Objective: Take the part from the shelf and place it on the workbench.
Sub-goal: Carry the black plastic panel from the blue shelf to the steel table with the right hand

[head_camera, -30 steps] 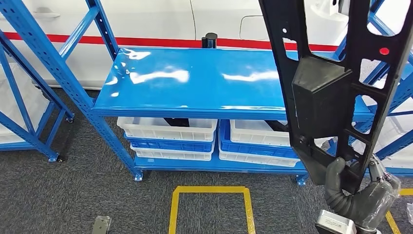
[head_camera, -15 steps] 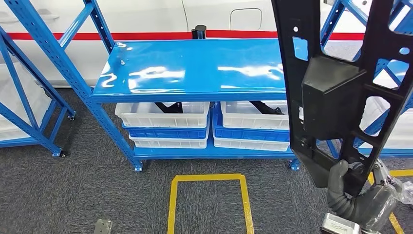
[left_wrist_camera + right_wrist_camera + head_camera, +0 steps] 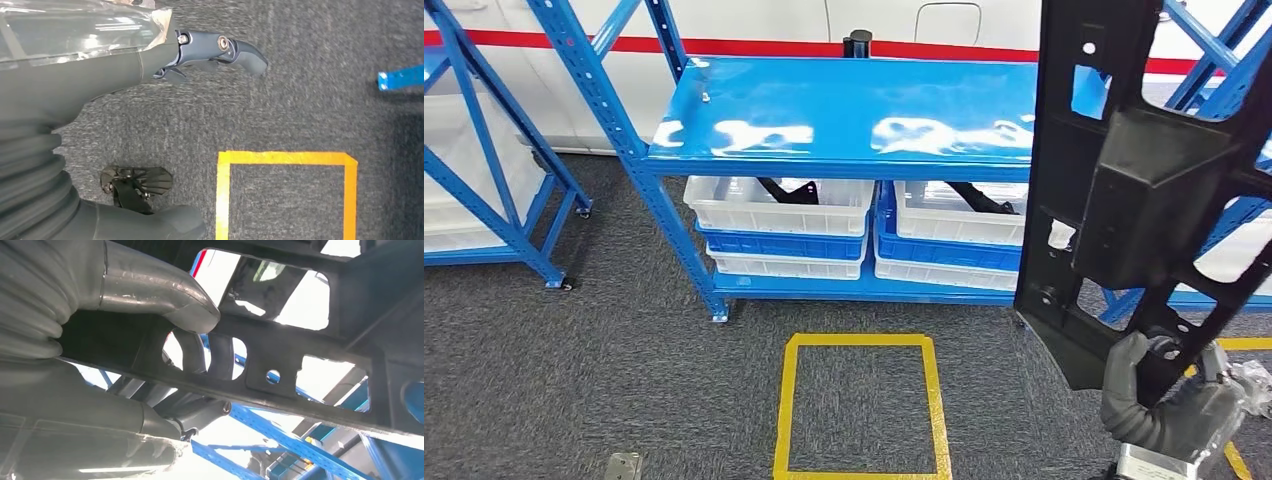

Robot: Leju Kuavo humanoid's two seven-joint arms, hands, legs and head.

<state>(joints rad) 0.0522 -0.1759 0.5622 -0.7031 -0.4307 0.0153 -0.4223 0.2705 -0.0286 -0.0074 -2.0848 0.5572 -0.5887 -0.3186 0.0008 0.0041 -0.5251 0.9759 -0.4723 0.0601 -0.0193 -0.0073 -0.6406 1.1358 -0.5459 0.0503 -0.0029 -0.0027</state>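
Black plastic part (image 3: pixel 1144 190) stands upright at three o'clock, gripped low by the right hand (image 3: pixel 1159 405), hiding part of the blue shelf (image 3: pixel 844 130) with white bins (image 3: pixel 779 205); the left hand (image 3: pixel 150 65) hangs open over grey carpet (image 3: pixel 574 380).

The right hand (image 3: pixel 1159 405) is raised at the lower right of the head view, its grey thumb and darker fingers (image 3: pixel 192 347) clasped around the bottom edge of the tall black perforated plastic part (image 3: pixel 1139 190), held upright above it. The left hand (image 3: pixel 150 60) is seen hanging with fingers apart, nothing held.

Factory floor: blue racking (image 3: pixel 624 150), parts bins (image 3: pixel 779 205).
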